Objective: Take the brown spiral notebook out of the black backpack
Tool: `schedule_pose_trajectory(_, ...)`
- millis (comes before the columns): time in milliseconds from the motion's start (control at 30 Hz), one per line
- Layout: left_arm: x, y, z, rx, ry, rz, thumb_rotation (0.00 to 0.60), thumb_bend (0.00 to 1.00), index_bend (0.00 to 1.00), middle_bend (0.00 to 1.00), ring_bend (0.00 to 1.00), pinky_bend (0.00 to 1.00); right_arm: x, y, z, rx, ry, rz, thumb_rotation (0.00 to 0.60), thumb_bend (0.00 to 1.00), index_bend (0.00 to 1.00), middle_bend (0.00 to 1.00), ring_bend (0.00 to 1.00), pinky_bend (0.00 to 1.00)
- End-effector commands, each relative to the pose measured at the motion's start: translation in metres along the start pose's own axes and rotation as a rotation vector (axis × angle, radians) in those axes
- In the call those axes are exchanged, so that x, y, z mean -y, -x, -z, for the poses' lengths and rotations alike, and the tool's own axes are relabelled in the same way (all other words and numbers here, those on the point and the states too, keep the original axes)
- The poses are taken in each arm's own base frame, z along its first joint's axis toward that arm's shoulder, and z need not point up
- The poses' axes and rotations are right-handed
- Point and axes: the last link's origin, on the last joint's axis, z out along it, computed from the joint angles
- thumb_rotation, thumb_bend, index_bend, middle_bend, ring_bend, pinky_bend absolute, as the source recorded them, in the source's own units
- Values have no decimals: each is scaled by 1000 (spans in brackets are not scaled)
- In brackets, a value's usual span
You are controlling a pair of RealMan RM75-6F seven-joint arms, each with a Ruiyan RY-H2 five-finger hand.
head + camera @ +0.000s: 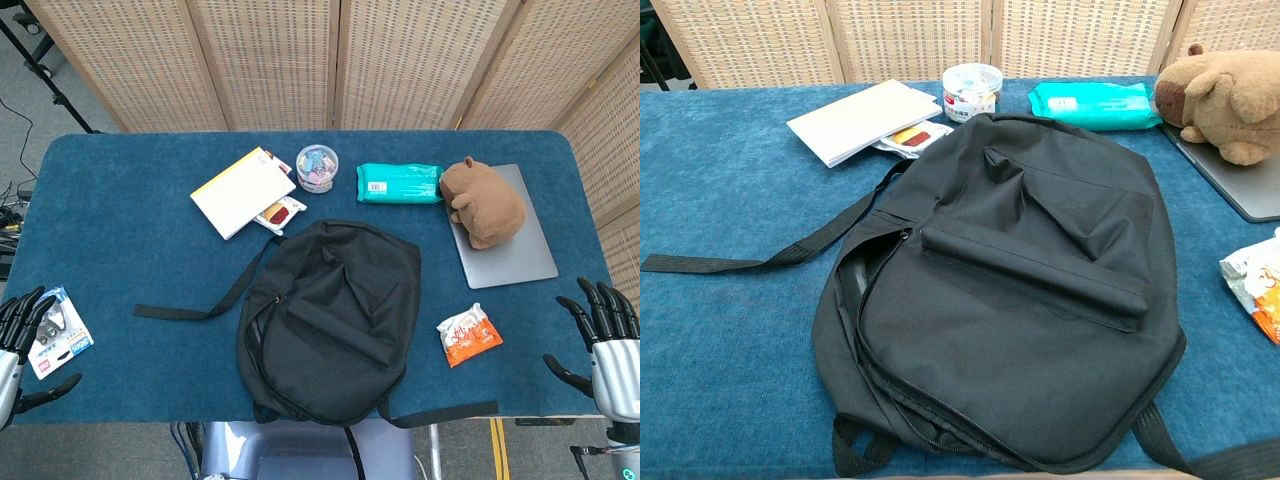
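The black backpack (330, 320) lies flat in the middle of the blue table, its top toward the front edge; in the chest view the backpack (1010, 300) fills the frame with its main zipper partly open along the left side. No brown spiral notebook shows; the inside is hidden. My left hand (20, 340) hovers at the table's left front corner, fingers spread, holding nothing. My right hand (605, 335) hovers at the right front corner, fingers apart and empty. Both are far from the backpack. Neither hand appears in the chest view.
A white and yellow book (243, 192) over a small red packet (280, 212), a round clear tub (316, 167), a teal wipes pack (400, 183), a brown plush animal (482, 200) on a grey laptop (510, 250), an orange snack bag (469, 335), a packaged item (60, 335) by my left hand.
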Motion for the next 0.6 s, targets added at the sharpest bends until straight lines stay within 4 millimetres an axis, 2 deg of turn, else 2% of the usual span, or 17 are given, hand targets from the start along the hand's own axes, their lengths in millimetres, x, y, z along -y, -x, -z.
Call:
schedule_pose_trajectory(33,0,-1,0,-2,1,3,600,0,0,0,0,0,-1,-2,0,-4,4,0,600,0,206,67,0,76)
schedule_pose_trajectory(333,-1,-4,3,-15,7,7,600,0,0,0,0,0,4,-2,4,7,-18,-11,600,0,206,67,0,76)
schedule_pose_trajectory(467,0,-6,3,-24,3,5,600,0,0,0,0,0,26,9,4,99,-132,-89,600,0,206,67,0,76)
schedule_pose_trajectory(600,1,-5,1,-22,-7,-1,600,0,0,0,0,0,53,18,-3,210,-288,-141,600,0,206,67,0,34)
